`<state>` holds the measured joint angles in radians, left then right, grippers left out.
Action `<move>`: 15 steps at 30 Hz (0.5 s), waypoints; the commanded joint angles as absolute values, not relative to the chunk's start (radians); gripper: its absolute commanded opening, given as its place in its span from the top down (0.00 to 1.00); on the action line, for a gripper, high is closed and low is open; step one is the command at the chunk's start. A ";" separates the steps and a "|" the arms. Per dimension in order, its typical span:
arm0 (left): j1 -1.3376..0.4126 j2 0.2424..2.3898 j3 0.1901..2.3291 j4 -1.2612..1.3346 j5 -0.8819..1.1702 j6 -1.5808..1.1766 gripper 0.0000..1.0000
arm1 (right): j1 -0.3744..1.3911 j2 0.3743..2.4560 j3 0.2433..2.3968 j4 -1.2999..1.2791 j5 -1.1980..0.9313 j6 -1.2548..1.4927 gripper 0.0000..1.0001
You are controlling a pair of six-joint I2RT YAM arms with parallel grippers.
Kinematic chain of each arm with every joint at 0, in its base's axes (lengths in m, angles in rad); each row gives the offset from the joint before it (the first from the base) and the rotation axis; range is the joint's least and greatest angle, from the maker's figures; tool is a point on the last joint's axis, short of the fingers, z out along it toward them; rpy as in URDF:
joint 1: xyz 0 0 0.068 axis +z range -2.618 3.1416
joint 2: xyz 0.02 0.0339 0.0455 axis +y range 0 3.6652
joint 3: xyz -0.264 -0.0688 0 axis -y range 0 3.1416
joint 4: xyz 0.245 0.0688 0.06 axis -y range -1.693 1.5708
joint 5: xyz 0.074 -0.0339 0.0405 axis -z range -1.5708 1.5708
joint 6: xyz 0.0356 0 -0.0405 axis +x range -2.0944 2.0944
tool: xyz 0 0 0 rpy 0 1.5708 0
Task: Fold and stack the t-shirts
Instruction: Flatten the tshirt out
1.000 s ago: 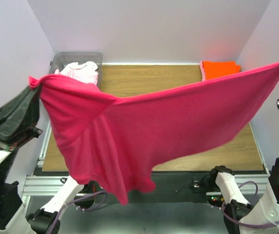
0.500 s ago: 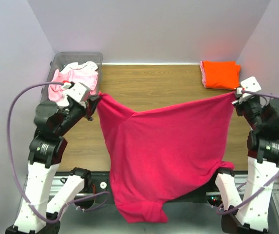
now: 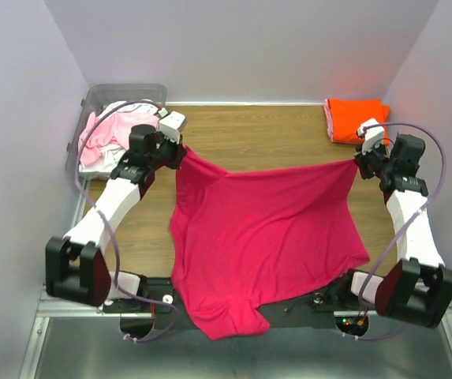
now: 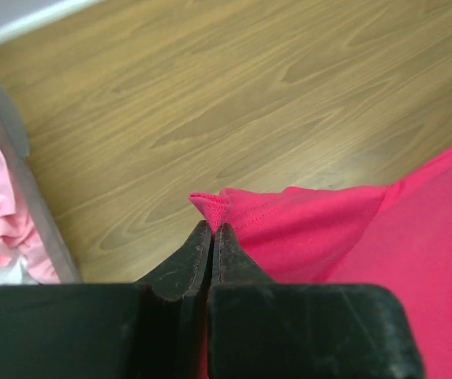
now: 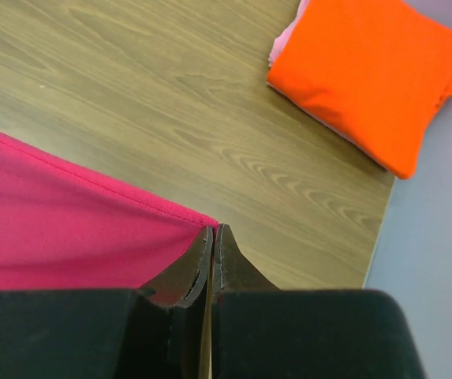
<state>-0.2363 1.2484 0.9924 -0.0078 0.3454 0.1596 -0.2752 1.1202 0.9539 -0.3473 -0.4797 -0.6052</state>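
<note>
magenta t-shirt (image 3: pixel 265 229): soft knit cloth, matt, stitched hem.
orange t-shirt (image 3: pixel 356 120), table's far right corner: smooth matt cloth.
table (image 3: pixel 281 134): wood-grain top, low sheen.
bin (image 3: pixel 123 93), table's far left corner: clear plastic, slightly cloudy.
left gripper (image 4: pixel 212 229), right gripper (image 5: pixel 212 230): matt black plastic, rough-edged.
</note>
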 commanded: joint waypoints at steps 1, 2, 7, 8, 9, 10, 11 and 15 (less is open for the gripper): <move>-0.242 1.388 1.078 0.146 0.282 0.187 1.00 | -0.282 1.222 0.991 -0.144 -0.494 -0.591 0.99; -0.242 1.461 1.125 0.146 0.263 0.193 1.00 | -0.281 1.283 1.008 -0.126 -0.494 -0.589 0.99; -0.242 1.658 1.274 0.138 0.223 0.230 1.00 | -0.275 1.434 1.066 -0.091 -0.476 -0.592 1.00; -0.242 1.724 1.332 0.134 0.219 0.236 1.00 | -0.275 1.457 1.077 -0.081 -0.471 -0.592 0.99; -0.244 1.758 1.363 0.120 0.212 0.245 1.00 | -0.273 1.498 1.095 -0.078 -0.463 -0.592 0.99; -0.242 1.791 1.393 0.109 0.207 0.252 1.00 | -0.273 1.518 1.106 -0.075 -0.462 -0.592 0.99; -0.244 1.854 1.455 0.089 0.196 0.255 1.00 | -0.270 1.560 1.124 -0.069 -0.453 -0.592 0.99; -0.244 1.980 1.574 0.068 0.189 0.261 1.00 | -0.265 1.632 1.167 -0.061 -0.436 -0.595 0.99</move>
<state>-0.2459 1.9240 1.4696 0.0544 0.2283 0.2291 -0.2729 1.5864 1.0973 -0.1497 -0.4671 -0.5941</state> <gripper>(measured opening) 0.084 0.021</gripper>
